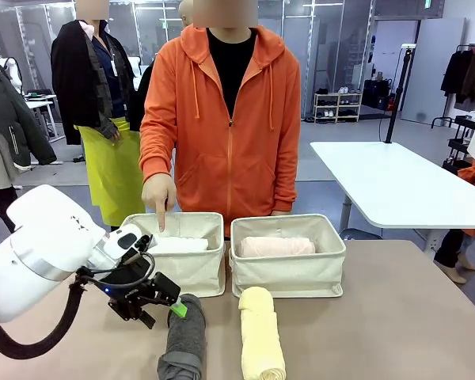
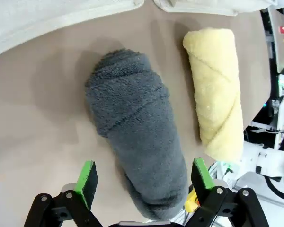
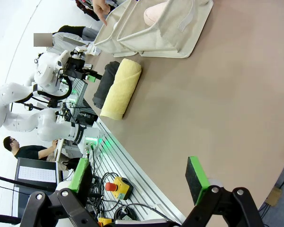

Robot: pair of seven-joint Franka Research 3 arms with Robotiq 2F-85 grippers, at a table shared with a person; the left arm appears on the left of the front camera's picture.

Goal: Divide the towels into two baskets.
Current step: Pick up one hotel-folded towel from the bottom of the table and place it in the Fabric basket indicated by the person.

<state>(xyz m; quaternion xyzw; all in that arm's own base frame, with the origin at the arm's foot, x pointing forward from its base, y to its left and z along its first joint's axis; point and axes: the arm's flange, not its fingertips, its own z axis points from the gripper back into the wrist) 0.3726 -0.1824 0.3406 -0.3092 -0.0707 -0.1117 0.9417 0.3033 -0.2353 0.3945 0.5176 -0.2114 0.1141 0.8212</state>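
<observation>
A dark grey towel (image 1: 187,339) and a pale yellow towel (image 1: 261,336) lie side by side on the table in front of the baskets. The white towel (image 1: 178,245) is in the left basket (image 1: 182,273); the pale pink towel (image 1: 275,247) is in the right basket (image 1: 289,275). My left gripper (image 1: 168,306) stands open over the grey towel's end. In the left wrist view the left gripper (image 2: 144,176) straddles the grey towel (image 2: 132,132), with the yellow towel (image 2: 215,90) beside it. My right gripper (image 3: 137,174) is open and holds nothing, above bare table far from the yellow towel (image 3: 120,87).
A person in an orange hoodie stands behind the baskets, one hand (image 1: 158,196) pointing down into the left basket. The brown table (image 1: 396,317) has free room to the right of the towels. A white table (image 1: 396,182) stands behind on the right.
</observation>
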